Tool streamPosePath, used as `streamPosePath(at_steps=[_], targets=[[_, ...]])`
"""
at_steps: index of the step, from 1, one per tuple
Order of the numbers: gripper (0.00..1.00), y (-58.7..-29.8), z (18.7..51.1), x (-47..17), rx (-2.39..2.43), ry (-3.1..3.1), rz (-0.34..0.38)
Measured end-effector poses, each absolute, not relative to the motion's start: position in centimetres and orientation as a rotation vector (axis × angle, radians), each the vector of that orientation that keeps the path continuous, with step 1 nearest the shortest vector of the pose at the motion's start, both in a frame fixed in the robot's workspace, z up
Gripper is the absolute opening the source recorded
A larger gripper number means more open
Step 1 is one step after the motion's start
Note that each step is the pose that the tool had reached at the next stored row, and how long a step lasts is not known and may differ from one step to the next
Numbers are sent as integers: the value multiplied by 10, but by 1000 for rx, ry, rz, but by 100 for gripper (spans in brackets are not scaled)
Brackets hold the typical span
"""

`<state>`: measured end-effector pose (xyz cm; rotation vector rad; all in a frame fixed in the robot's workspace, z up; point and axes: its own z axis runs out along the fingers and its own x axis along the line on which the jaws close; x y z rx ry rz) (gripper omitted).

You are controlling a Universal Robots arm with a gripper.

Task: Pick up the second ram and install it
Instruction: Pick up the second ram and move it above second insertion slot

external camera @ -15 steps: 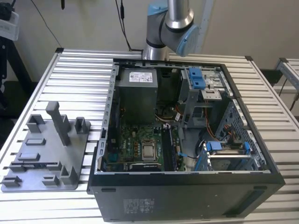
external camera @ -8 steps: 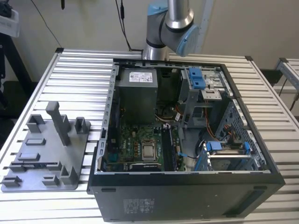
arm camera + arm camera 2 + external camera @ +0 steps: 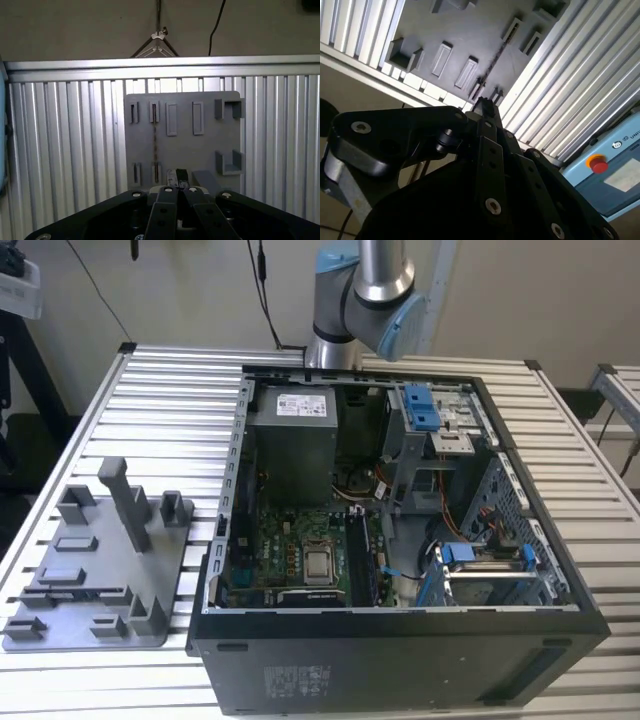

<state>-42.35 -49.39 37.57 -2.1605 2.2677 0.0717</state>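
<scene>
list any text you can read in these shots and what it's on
No whole word reads.
Label on the power supply: too small.
Print on the computer case: blurred.
Letters on the blue box by the red button: cut off at the edge; its white label: blurred.

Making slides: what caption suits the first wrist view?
Looking past the gripper at the grey holder tray, the second ram on edge in its slots, slatted table beneath.

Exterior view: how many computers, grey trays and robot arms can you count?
Computer case: 1
Grey tray: 1
Robot arm: 1
Total: 3
</scene>
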Motion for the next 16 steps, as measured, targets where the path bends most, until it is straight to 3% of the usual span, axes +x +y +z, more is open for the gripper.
streamPosePath(at_steps=[5,7,8,13,16], targets=[[12,-494,376,-423,-2161,2268,72],[24,-494,376,-423,-2161,2268,72],[24,-494,376,-423,-2161,2268,72],[48,-494,376,-423,-2161,2267,72],[54,-494,376,-423,-2161,2267,72]])
